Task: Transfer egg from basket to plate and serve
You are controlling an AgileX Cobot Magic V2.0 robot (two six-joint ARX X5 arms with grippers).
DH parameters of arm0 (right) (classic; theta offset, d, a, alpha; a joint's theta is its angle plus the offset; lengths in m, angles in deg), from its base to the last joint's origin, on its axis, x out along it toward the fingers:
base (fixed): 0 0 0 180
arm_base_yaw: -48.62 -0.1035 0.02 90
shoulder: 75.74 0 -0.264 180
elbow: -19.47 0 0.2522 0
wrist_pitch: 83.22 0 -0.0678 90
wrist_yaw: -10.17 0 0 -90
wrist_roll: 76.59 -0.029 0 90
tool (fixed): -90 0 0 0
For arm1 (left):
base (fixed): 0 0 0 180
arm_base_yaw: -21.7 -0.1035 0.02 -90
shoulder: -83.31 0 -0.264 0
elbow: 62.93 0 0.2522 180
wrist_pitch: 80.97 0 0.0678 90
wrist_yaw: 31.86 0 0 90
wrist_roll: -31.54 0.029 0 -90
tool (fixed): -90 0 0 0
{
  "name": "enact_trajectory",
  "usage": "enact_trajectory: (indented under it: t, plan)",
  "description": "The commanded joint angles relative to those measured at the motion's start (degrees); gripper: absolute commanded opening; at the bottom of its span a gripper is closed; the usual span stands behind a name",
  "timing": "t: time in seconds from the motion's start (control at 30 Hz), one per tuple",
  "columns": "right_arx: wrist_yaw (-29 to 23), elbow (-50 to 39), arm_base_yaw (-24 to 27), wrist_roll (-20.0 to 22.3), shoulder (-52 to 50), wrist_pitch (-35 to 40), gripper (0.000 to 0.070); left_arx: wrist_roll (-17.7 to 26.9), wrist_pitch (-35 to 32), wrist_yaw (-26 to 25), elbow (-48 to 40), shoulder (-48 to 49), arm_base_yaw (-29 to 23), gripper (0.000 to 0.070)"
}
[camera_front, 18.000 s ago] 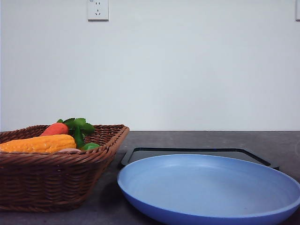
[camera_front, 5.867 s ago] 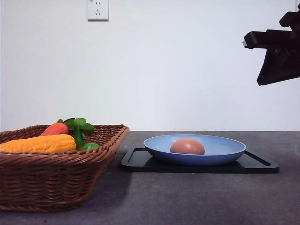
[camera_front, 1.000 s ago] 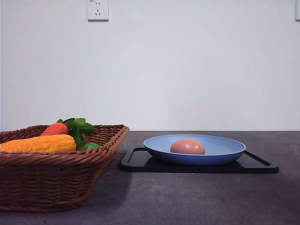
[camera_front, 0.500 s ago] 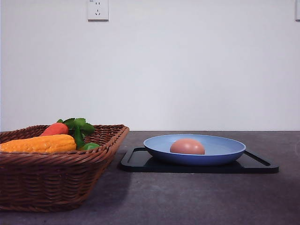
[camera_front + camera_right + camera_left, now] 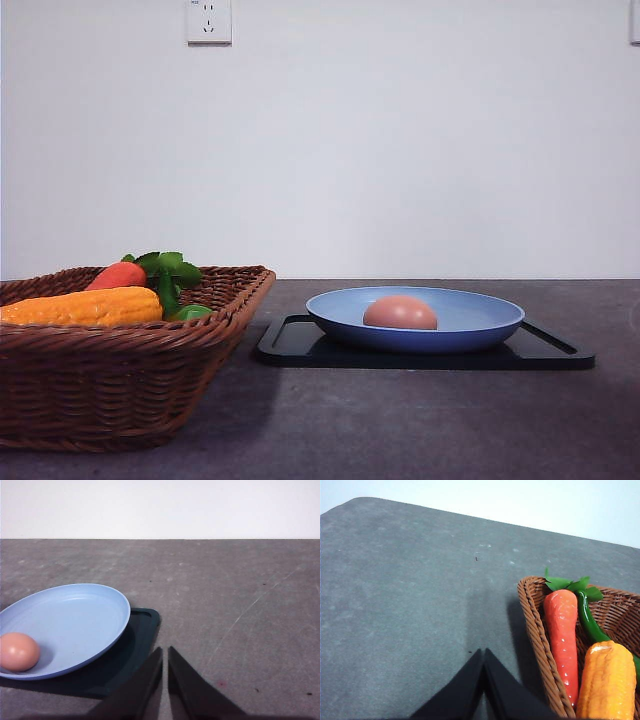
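Note:
The brown-pink egg (image 5: 400, 312) lies in the light-blue plate (image 5: 470, 318), which rests on a flat black tray (image 5: 300, 345) right of the wicker basket (image 5: 120, 385). In the right wrist view the egg (image 5: 18, 651) sits at one side of the plate (image 5: 80, 617), and my right gripper (image 5: 165, 652) is shut and empty over bare table beside the tray (image 5: 135, 650). In the left wrist view my left gripper (image 5: 483, 654) is shut, empty, over the table just outside the basket (image 5: 532, 625).
The basket holds an orange-red carrot (image 5: 117, 275) with green leaves, a yellow corn cob (image 5: 85, 305) and a green pepper (image 5: 590, 625). A wall with a socket (image 5: 209, 20) stands behind the dark grey table (image 5: 420, 420).
Nothing on the table has moved in the last second. Much earlier the plate stood near and without the egg; the right arm then hung at the upper right of the front view and has since left it.

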Motion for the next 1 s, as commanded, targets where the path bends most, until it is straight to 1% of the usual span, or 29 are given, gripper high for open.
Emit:
enact_trajectory:
  t: [0.0,0.97]
  plan:
    - [-0.02,-0.35,0.09,-0.46,-0.09,0.59,0.0000,-0.11,0.66,-0.09,-1.27,0.09,-0.11,0.0000]
    - [-0.02,-0.35,0.09,-0.46,-0.09,0.59,0.0000,-0.11,0.65,-0.09,-1.27,0.09,-0.11,0.0000]
